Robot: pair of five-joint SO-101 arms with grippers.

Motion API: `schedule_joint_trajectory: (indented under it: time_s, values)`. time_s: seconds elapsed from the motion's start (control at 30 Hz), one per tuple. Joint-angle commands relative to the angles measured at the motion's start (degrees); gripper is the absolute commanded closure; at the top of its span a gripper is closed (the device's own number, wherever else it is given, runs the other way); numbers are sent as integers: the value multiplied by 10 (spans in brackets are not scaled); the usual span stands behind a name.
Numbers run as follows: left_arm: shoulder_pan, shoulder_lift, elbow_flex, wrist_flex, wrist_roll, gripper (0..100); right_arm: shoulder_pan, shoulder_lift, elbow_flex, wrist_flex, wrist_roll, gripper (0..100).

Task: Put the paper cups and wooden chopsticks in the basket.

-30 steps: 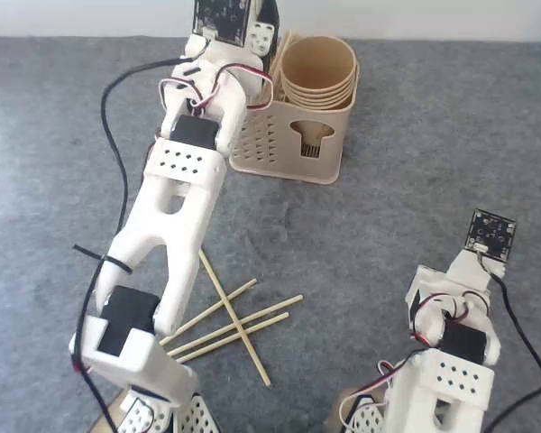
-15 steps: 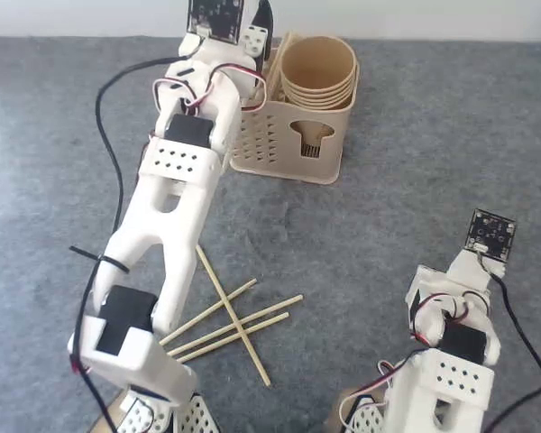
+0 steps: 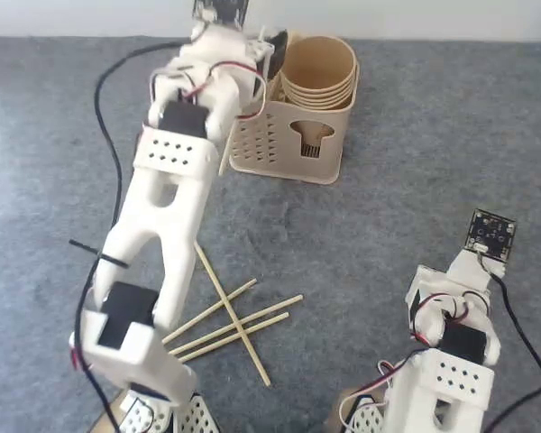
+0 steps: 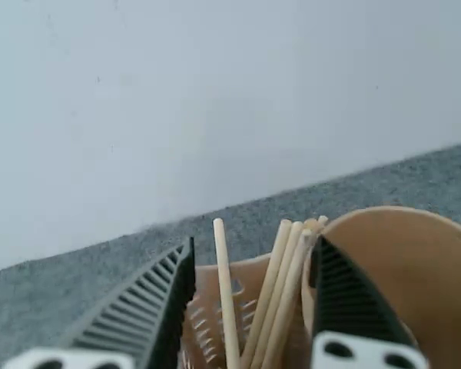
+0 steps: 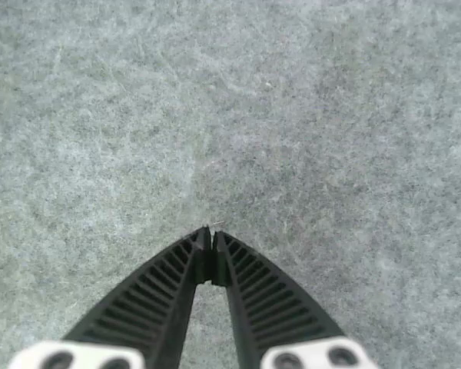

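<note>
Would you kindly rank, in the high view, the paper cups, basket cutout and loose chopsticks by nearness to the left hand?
1. Paper cups, beside the left hand.
2. Basket cutout, on its near side.
3. Loose chopsticks, on the table, far off.

no readable text or labels

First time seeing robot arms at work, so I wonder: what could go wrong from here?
1. The open left gripper hangs at the basket, with the standing chopsticks between its fingers; pulling away might snag them or tip the basket.
2. The loose chopsticks lie crossed on the table; gripping one may scatter the others.
</note>
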Motion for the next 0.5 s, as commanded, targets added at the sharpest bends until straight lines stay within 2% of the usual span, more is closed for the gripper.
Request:
schedule_joint_trajectory:
  time_s: [0.0, 0.23, 0.37, 0.47]
  values:
    - [-10, 69, -211, 147, 5, 761, 5, -11, -2, -7, 14, 990]
    - [-11, 251, -550, 366, 0, 761, 5, -11, -2, -6, 14, 990]
    - [-12, 337, -658, 448, -24, 769, 5, -11, -2, -6, 14, 990]
    - [-14, 367, -697, 476, -52, 821, 5, -11, -2, -5, 14, 990]
